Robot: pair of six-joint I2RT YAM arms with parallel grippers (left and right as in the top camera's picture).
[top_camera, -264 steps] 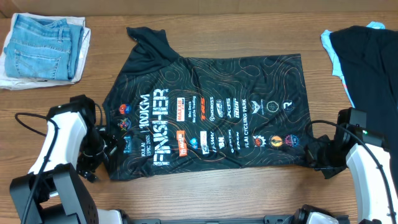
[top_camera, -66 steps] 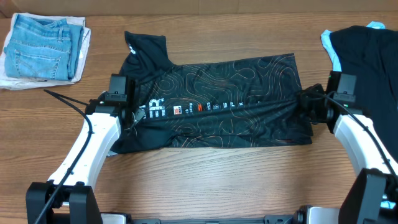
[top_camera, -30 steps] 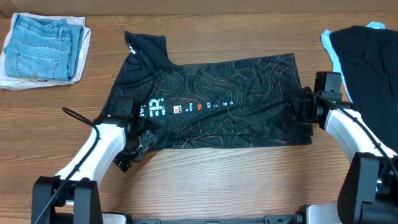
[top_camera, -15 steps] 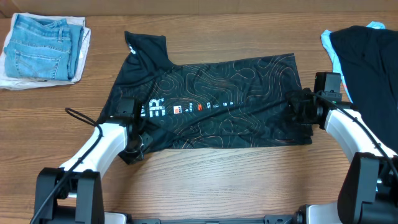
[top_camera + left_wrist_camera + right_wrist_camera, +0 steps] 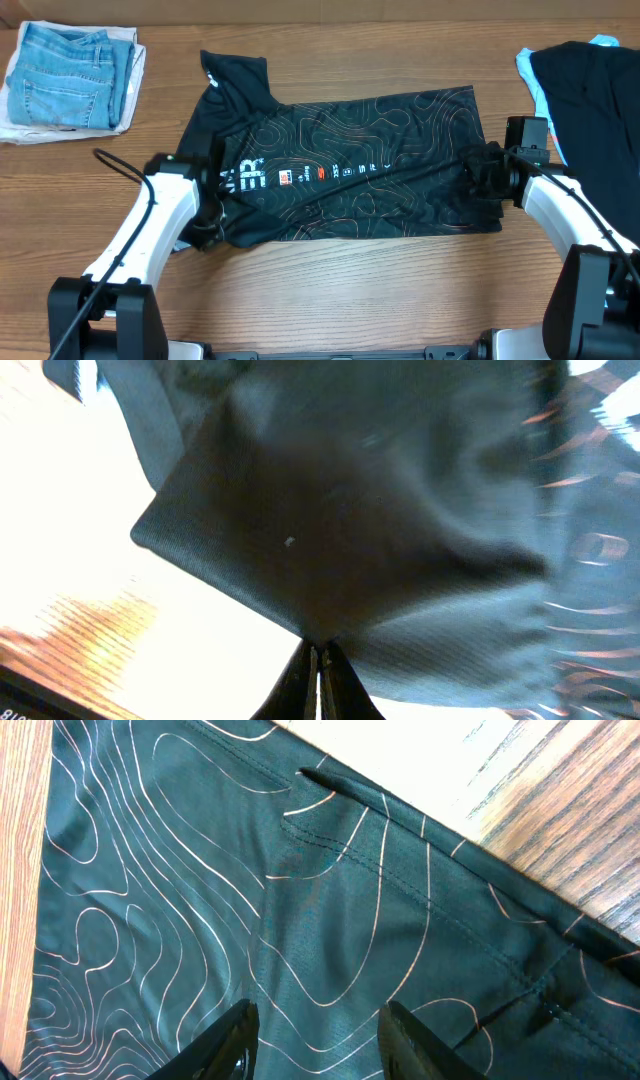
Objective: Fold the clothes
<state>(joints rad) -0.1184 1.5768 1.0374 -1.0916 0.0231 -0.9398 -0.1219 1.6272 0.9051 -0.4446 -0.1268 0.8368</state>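
The black sports shirt with thin orange lines (image 5: 360, 150) lies flat in the middle of the brown wooden desk (image 5: 350, 300). Its near part is folded up, so only a thin row of white letters shows. The left tool (image 5: 316, 660) is clenched tight on a bit of the shirt at its left end. The right tool (image 5: 318, 1020) sits over the right end with its fingers apart, not pinching the cloth. Folded light-blue jeans (image 5: 70, 70) lie in the far left corner.

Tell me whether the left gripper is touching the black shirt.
Touching. The left wrist view shows the left gripper shut on a corner of the black shirt, the fabric running straight into its closed tips.
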